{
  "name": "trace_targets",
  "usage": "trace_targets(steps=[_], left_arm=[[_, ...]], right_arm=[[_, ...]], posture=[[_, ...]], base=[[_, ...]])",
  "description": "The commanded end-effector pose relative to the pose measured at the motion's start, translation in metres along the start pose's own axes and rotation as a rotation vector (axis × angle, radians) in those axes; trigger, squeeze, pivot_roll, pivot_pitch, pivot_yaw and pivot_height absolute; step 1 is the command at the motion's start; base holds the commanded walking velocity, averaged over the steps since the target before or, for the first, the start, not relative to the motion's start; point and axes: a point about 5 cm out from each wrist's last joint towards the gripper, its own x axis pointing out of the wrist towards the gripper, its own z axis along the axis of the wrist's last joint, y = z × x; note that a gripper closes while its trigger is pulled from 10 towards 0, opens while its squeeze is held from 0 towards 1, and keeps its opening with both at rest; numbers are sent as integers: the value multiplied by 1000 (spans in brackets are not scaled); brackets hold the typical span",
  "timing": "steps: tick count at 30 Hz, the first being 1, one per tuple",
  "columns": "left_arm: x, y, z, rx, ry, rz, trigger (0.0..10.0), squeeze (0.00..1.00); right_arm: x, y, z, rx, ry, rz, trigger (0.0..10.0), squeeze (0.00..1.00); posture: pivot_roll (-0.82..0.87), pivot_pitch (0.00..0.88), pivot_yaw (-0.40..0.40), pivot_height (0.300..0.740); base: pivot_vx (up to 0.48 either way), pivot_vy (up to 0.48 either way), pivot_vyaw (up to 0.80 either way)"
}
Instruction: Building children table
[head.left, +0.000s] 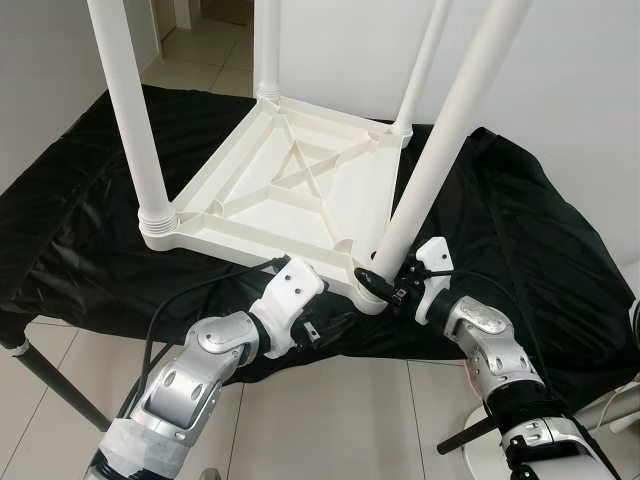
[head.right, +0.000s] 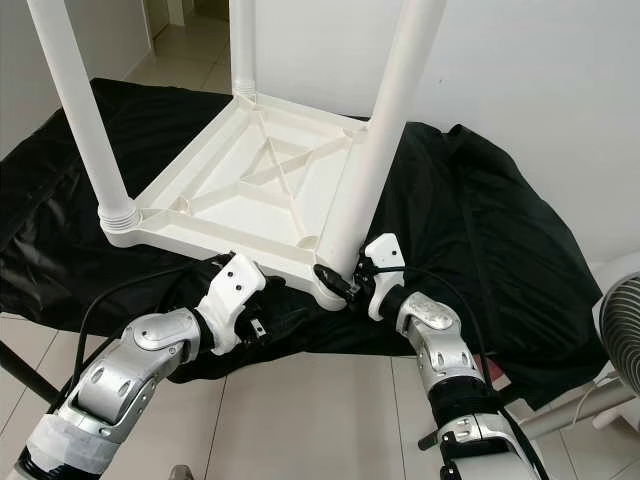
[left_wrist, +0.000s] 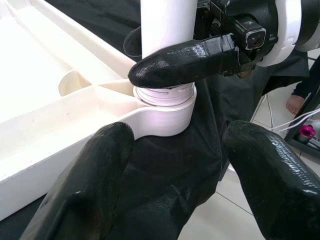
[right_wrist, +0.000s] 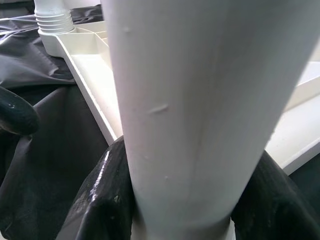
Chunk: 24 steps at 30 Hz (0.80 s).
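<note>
Right now the right tool (head.left: 385, 283) clamps the near leg (head.left: 440, 150) just above its corner socket, the leg rising tilted away from the tool. Beside it, the left tool (head.left: 325, 325) gapes wide below the upturned tabletop (head.left: 290, 190).

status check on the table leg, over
Right gripper shut on near-right leg at its socket. Left gripper open beside table corner. Nothing blocking.
</note>
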Motion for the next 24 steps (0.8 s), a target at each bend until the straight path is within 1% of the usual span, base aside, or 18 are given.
trace_targets(steps=[1, 2, 3, 5, 6, 8, 10, 12, 13, 14, 17, 18, 19, 21, 23, 24], left_arm=[[1, 0, 1, 4, 0, 26, 10000, 0], [1, 0, 1, 4, 0, 26, 10000, 0], [1, -1, 1, 1, -1, 24, 10000, 0], [1, -1, 1, 1, -1, 24, 10000, 0], [2, -2, 1, -2, -2, 22, 10000, 0], [2, -2, 1, -4, -3, 21, 10000, 0], [3, -3, 1, -6, -3, 20, 10000, 0], [3, -3, 1, -6, -3, 20, 10000, 0], [3, -2, 1, -7, -4, 19, 10000, 0], [3, -2, 1, -7, -4, 19, 10000, 0], [3, -2, 0, -12, -4, 23, 10000, 0], [3, -2, 0, -12, -4, 23, 10000, 0], [3, -2, 0, -13, -4, 24, 10000, 0], [3, -2, 0, -13, -4, 24, 10000, 0], [2, -1, 0, -16, -4, 25, 10000, 0], [2, -1, 0, -16, -4, 25, 10000, 0]], right_arm=[[-2, -3, -3, 9, 6, -17, 0, 0], [-2, -3, -3, 9, 6, -17, 0, 0], [-3, -5, 0, 30, -28, -50, 10000, 0], [-3, -5, 0, 30, -28, -50, 10000, 0], [-3, -5, 3, 43, -56, -78, 10000, 0], [-4, -5, 4, 50, -64, -93, 10000, 0], [-6, -4, 4, 52, -65, -125, 10000, 0], [-6, -4, 4, 52, -65, -125, 10000, 0], [-7, -5, 3, 54, -56, -164, 10000, 0], [-7, -5, 3, 54, -56, -164, 10000, 0], [-11, -1, 2, 55, -54, -293, 10000, 0], [-11, -1, 2, 55, -54, -293, 10000, 0], [-12, 0, 1, 56, -54, -342, 10000, 0], [-12, 0, 1, 56, -54, -342, 10000, 0], [-15, 5, -3, 86, -53, -475, 10000, 0], [-15, 5, -3, 86, -53, -475, 10000, 0]], posture=[[53, 18, -109, 740], [53, 18, -109, 740], [44, 31, -109, 740], [44, 31, -109, 740], [38, 34, -109, 740], [34, 39, -108, 740], [31, 41, -110, 740], [31, 41, -110, 740], [29, 44, -112, 740], [29, 44, -112, 740], [24, 53, -113, 740], [24, 53, -113, 740], [23, 55, -113, 740], [23, 55, -113, 740], [21, 58, -110, 740], [21, 58, -110, 740]], base=[[0, 0, 0], [0, 0, 0], [0, 0, 0], [0, 0, 0], [0, 0, 0], [0, 0, 0], [0, 0, 0], [0, 0, 0], [0, 0, 0], [0, 0, 0], [0, 0, 0], [0, 0, 0], [0, 0, 0], [0, 0, 0], [0, 0, 0], [0, 0, 0]])
